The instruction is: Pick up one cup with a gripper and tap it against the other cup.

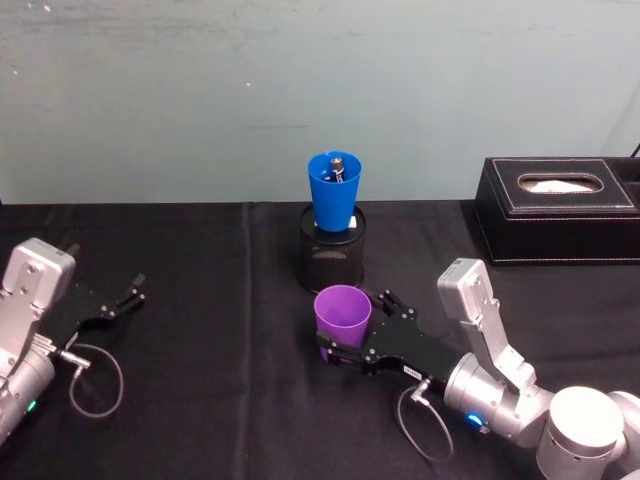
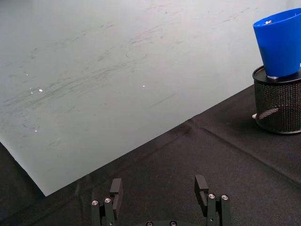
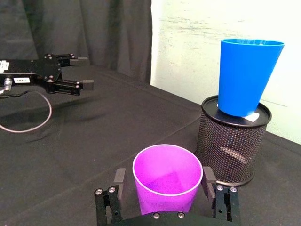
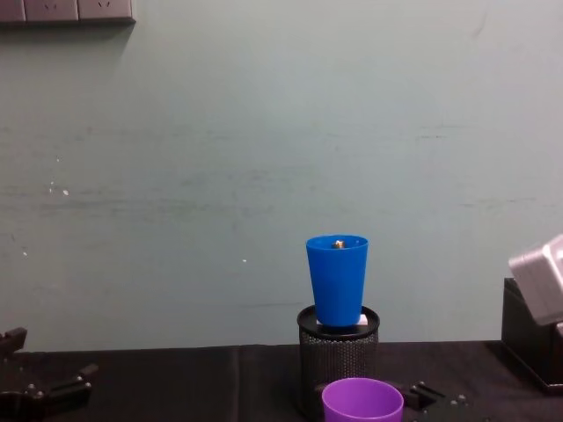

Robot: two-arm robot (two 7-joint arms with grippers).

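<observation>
The purple cup (image 1: 342, 312) stands upright on the black tablecloth, just in front of the black mesh holder. My right gripper (image 1: 350, 322) reaches in from the right and is open, with one finger on either side of the cup's lower body; in the right wrist view the fingers (image 3: 120, 178) flank the purple cup (image 3: 167, 181) with a slight gap. The blue cup (image 1: 334, 190) sits upright on top of the mesh holder (image 1: 332, 262), behind the purple one, with a small metallic thing inside. My left gripper (image 1: 138, 288) rests open at the far left.
A black tissue box (image 1: 560, 210) stands at the back right, beside the pale wall. Cables loop on the cloth near both wrists. Open black cloth lies between the left gripper and the cups.
</observation>
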